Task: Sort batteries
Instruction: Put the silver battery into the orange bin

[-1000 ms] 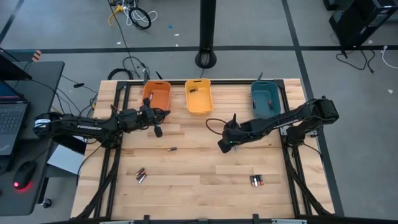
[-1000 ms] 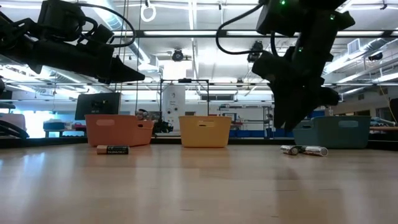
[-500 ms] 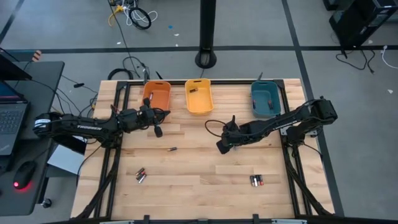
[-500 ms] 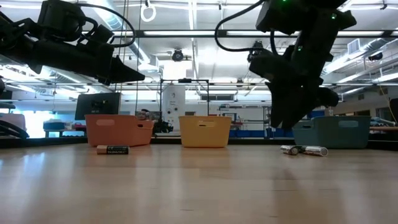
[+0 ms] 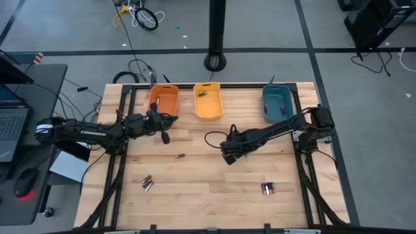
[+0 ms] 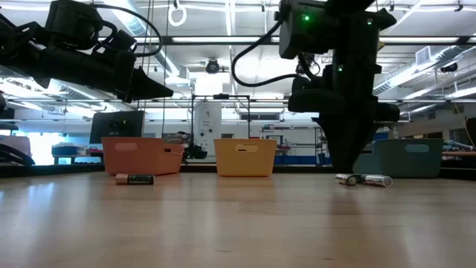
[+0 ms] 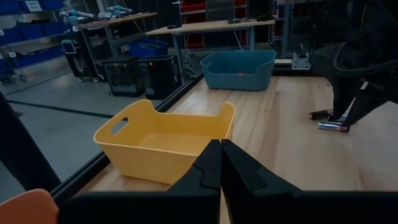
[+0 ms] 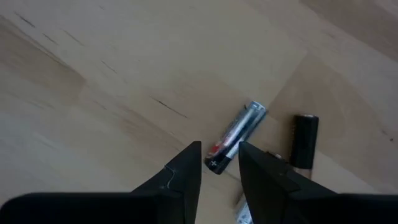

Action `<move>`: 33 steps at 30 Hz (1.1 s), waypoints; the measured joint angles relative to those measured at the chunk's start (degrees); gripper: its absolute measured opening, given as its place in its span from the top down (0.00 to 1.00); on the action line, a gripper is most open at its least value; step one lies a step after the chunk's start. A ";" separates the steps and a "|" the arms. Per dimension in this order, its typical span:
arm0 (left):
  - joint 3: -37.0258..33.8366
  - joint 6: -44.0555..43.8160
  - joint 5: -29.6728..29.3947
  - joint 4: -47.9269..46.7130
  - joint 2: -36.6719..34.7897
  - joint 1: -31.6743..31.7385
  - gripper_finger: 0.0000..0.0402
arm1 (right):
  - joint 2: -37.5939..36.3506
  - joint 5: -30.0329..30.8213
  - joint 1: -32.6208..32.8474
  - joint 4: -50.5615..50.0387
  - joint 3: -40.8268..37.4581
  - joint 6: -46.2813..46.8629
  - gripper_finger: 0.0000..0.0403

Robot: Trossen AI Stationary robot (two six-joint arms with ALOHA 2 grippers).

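Batteries lie on the wooden table: a single one [image 5: 179,156] near the middle, some under my right gripper, a pair [image 5: 147,184] near the left front, a cluster [image 5: 268,188] near the right front. The right wrist view shows a silver cell [image 8: 236,137] and a dark cell [image 8: 305,140] lying flat beyond the fingers. My right gripper [image 5: 227,158] [image 8: 221,165] points down over batteries mid-table, its fingers slightly open and touching nothing. My left gripper [image 5: 165,138] [image 7: 221,152] hovers shut in front of the orange bin [image 5: 163,101].
The orange bin, a yellow bin [image 5: 208,101] and a teal bin [image 5: 277,104] stand in a row along the far edge. In the low view, a dark cell [image 6: 134,179] lies at the left and silver cells [image 6: 364,179] at the right. Bare wood lies between the battery groups.
My right gripper has moved toward the table's left edge and a little nearer, tipping from a slant to point straight down and coming lower over the table. The batteries and my left arm have stayed where they were.
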 joint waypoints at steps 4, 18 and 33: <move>0.00 -0.07 0.00 -0.44 0.00 -0.16 0.98 | 0.96 -0.01 -0.27 -0.08 -0.34 0.52 0.71; 0.00 -0.20 0.09 -0.92 0.00 -0.28 0.98 | 4.41 0.06 -0.63 3.24 -0.66 -5.75 0.77; -0.02 -4.39 0.09 -0.12 0.00 -0.28 0.98 | 4.85 2.98 -1.24 6.03 0.49 -16.75 0.83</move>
